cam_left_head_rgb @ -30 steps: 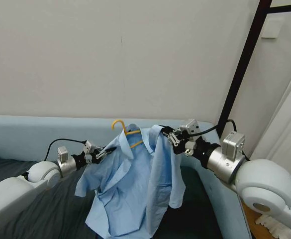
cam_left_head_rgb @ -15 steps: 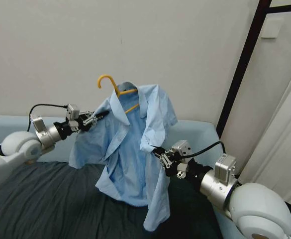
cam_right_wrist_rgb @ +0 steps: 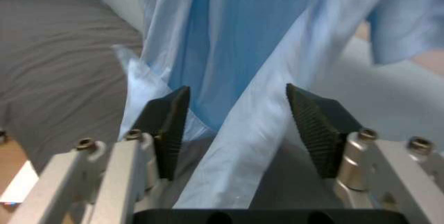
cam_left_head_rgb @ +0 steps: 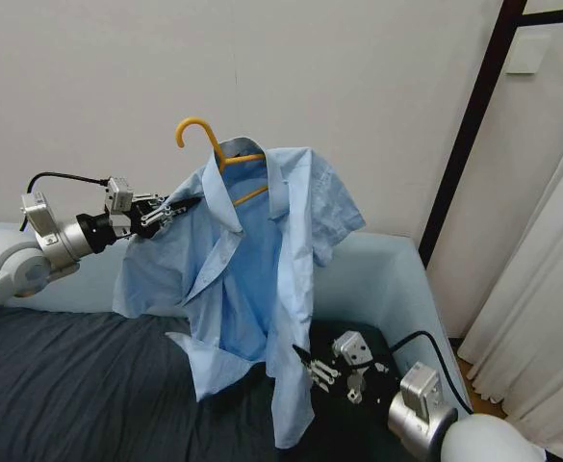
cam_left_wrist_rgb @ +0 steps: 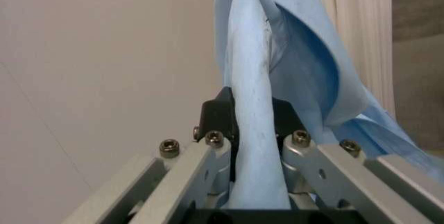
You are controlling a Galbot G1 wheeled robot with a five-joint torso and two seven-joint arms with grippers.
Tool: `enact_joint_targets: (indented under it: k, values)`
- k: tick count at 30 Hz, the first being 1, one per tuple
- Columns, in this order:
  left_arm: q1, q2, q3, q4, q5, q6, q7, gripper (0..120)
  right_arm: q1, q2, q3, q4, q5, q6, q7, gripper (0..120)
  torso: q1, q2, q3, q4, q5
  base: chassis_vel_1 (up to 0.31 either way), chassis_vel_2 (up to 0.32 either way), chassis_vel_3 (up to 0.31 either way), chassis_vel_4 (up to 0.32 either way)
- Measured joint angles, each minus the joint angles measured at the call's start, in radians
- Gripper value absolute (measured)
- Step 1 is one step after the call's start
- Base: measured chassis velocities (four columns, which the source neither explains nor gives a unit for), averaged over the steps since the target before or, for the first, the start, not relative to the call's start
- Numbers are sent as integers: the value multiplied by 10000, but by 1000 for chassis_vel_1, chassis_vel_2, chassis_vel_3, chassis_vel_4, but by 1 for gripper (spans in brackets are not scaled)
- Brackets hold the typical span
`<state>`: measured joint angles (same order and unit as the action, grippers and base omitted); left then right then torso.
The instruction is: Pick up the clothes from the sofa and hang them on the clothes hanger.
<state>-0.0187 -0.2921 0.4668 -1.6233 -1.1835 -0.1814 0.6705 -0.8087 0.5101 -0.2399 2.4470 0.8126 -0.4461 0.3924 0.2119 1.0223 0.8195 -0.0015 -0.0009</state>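
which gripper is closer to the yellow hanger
Left. The left gripper grips the shoulder of the shirt, just beside and below the hanger. The right gripper hangs open far lower, near the shirt's hem above the sofa.

Home living room: a pale blue upholstered sofa [cam_left_head_rgb: 382, 279] with a dark grey seat cushion [cam_left_head_rgb: 60, 385] lies below the left hand [cam_left_head_rgb: 177, 206] and around the right hand [cam_left_head_rgb: 302, 356]. A plain off-white wall [cam_left_head_rgb: 339, 87] stands behind both. Cream pleated curtains [cam_left_head_rgb: 541, 327] hang beyond the right hand, and a light blue fabric shirt [cam_left_head_rgb: 252, 269] on a yellow hooked hanger [cam_left_head_rgb: 196, 130] hangs between the hands.
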Motion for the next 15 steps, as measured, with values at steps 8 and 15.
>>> enact_joint_targets:
  k: [8, 15]
  values:
    - [-1558, -597, 627, 778, 1150, -72, 1396, 7, 564, -341, 924, 527, 845, -200, 432, 87, 0, 0, 0, 3, -1, 0, 0, 0, 0]
    - [-3323, -1131, 2136, 1025, 1968, -376, 1861, 7, 2092, -121, 1491, 376, 3511, 31, 775, 100, 1, 0, 1, 1, 0, 0, 0, 0, 0]
